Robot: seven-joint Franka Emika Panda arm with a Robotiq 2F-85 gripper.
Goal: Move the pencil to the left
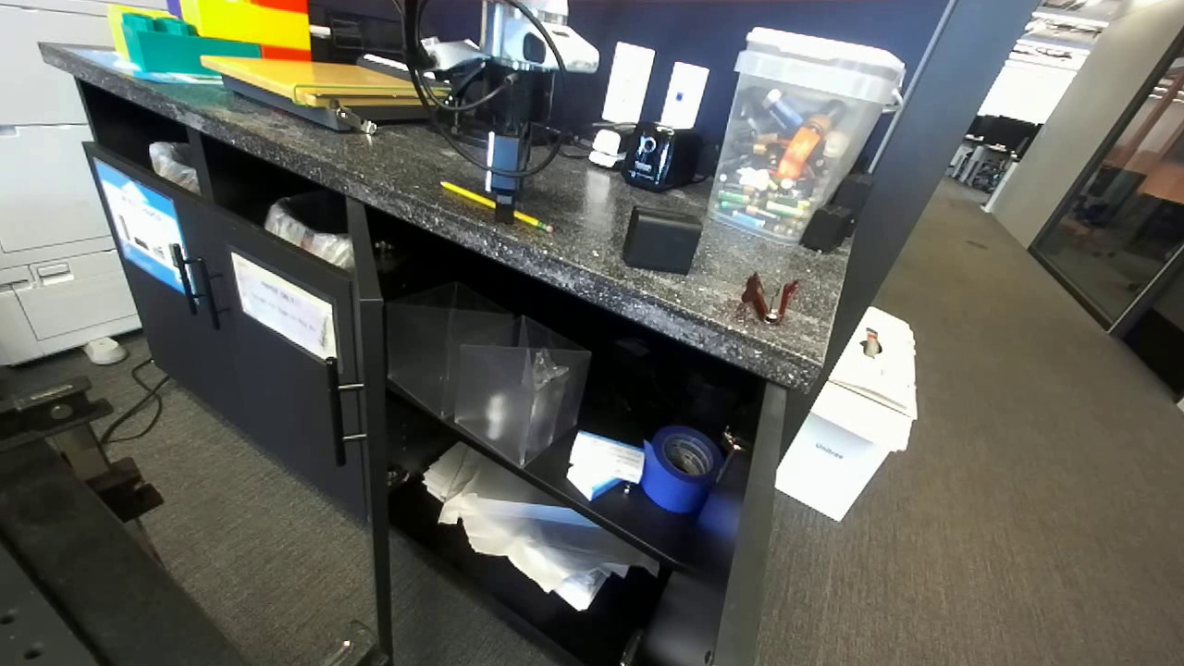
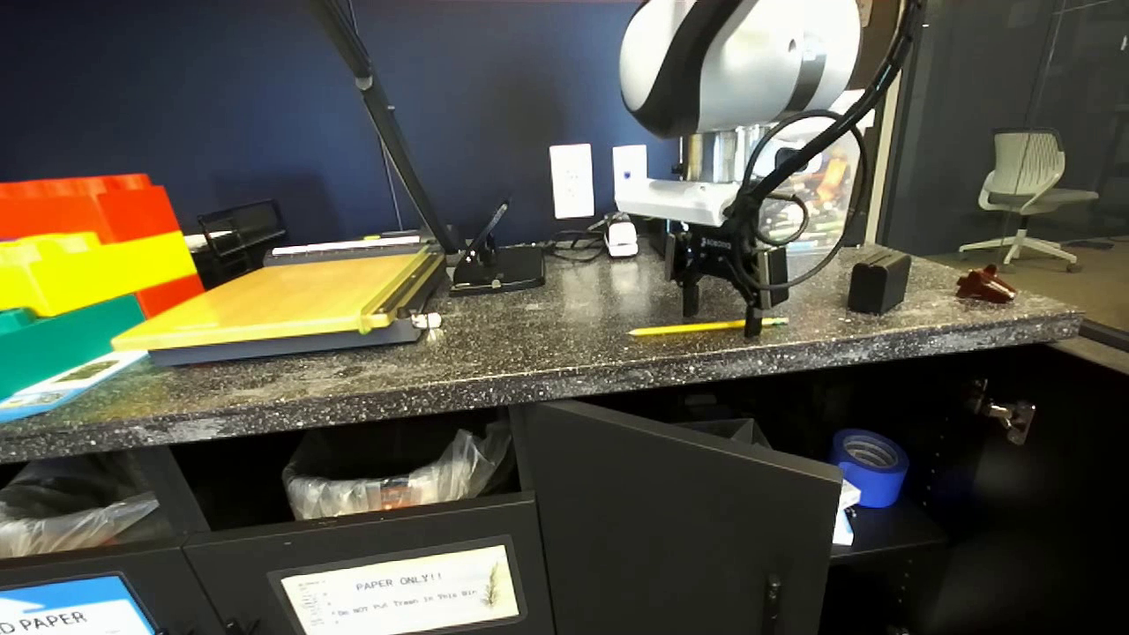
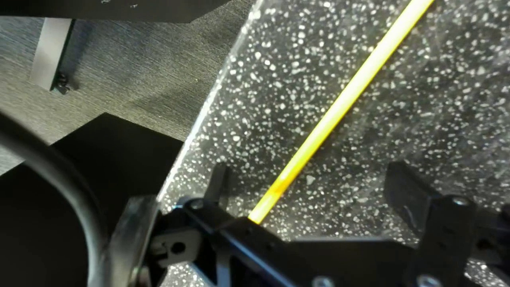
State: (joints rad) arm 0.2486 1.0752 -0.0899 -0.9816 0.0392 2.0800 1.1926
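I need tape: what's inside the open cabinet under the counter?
Upper shelf: clear plastic holders, a white and blue packet and a blue tape roll. Below: white sheets, hiding whatever lies beneath. Deeper in, it is too dark to tell.

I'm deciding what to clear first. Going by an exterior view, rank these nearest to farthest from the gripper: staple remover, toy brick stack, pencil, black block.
1. Pencil: right at the open jaws.
2. Black block: to their right in the picture.
3. Staple remover: farther right.
4. Toy brick stack: at the picture's left edge.
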